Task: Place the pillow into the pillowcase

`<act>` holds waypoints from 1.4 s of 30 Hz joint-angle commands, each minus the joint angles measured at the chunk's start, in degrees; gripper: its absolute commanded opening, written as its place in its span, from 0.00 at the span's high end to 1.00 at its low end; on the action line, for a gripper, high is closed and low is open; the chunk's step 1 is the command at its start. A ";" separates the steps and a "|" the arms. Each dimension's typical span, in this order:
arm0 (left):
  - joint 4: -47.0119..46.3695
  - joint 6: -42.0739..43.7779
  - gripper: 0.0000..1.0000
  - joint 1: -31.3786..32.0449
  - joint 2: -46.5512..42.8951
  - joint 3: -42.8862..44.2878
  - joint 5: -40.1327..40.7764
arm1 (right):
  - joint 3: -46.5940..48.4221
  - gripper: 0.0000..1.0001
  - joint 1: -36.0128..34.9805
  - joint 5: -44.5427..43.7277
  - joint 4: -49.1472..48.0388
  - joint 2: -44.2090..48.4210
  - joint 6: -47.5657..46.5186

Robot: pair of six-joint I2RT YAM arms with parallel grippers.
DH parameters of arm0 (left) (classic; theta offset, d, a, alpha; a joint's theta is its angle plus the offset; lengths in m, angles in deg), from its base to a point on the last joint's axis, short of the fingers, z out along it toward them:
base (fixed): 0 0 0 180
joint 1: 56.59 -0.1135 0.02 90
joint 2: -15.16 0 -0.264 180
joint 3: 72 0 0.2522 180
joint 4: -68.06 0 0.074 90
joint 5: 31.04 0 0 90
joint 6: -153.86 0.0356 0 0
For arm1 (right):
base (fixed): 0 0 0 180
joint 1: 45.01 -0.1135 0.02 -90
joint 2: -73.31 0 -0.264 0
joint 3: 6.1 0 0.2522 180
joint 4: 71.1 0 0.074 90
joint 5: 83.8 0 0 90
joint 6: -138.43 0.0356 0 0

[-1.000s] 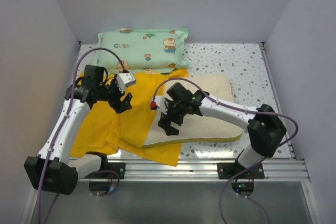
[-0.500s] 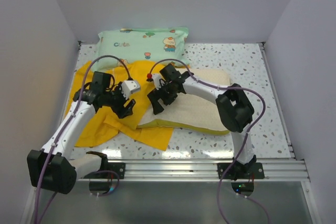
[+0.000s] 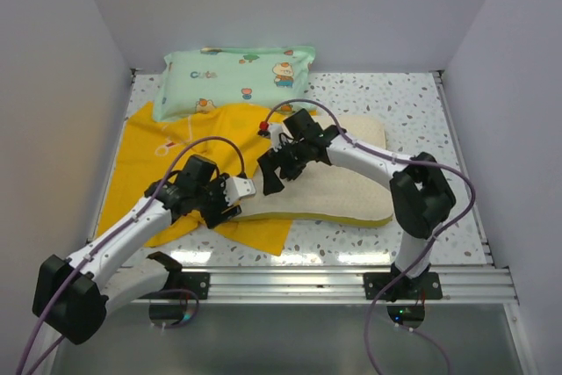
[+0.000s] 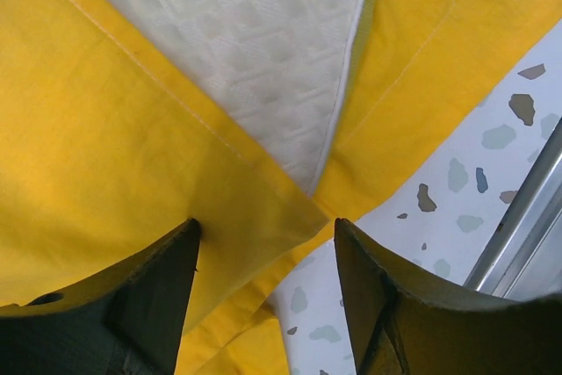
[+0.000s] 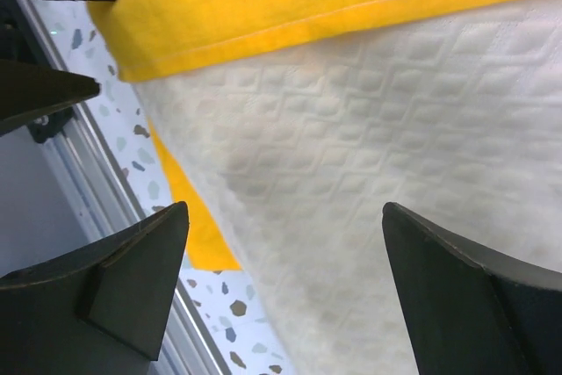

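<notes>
Lying at the back of the speckled table point(image 3: 399, 103), a mint-green cartoon cushion point(image 3: 237, 76) touches the far edge of the yellow pillowcase point(image 3: 162, 151), which is spread rumpled over the left side. A metal rail point(image 3: 351, 280) runs along the near edge. The cream pillow point(image 3: 347, 182) lies across the middle and right. Its left end has yellow cloth beneath it, and a hemmed yellow layer lies over its corner, so only that end sits in the case's mouth and most of the pillow is outside. The left gripper point(image 4: 263, 230) hangs low over this corner with its fingers spread wide, gripping nothing. The right gripper point(image 5: 283, 212) is above the pillow's left part, also wide open and empty, with nothing between the two grippers
</notes>
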 commanded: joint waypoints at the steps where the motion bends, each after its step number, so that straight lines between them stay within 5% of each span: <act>1: -3.86 -2.25 0.34 2.77 -1.57 -1.34 1.87 | -1.97 0.06 0.09 3.74 -0.50 5.16 1.40; 13: -8.78 -6.81 0.44 12.07 0.54 -3.97 9.94 | -5.93 0.04 -4.14 -0.64 -7.60 -4.14 6.23; 15: -11.07 -7.70 0.52 14.54 1.86 -4.68 12.50 | -6.37 0.18 -4.14 -1.87 -9.81 -4.50 7.20; 19: -10.99 -7.79 0.95 14.72 2.22 -4.69 12.70 | -5.14 0.66 -3.79 -1.26 -12.01 -4.42 9.39; 22: -8.71 -6.82 1.00 14.72 -0.24 -2.05 9.01 | -4.44 1.00 -2.73 2.60 -13.50 -2.31 12.29; 33: -11.42 -13.76 1.00 14.81 4.05 14.20 -8.74 | -1.02 1.00 -0.54 12.45 -30.20 1.12 34.77; 41: -12.22 -12.81 1.00 14.72 5.20 14.04 -7.71 | 1.29 1.00 2.63 12.54 -33.37 -1.07 37.61; 42: -11.35 -11.06 0.81 14.72 4.50 13.25 -6.48 | 0.67 1.00 2.98 12.89 -34.07 -1.25 37.96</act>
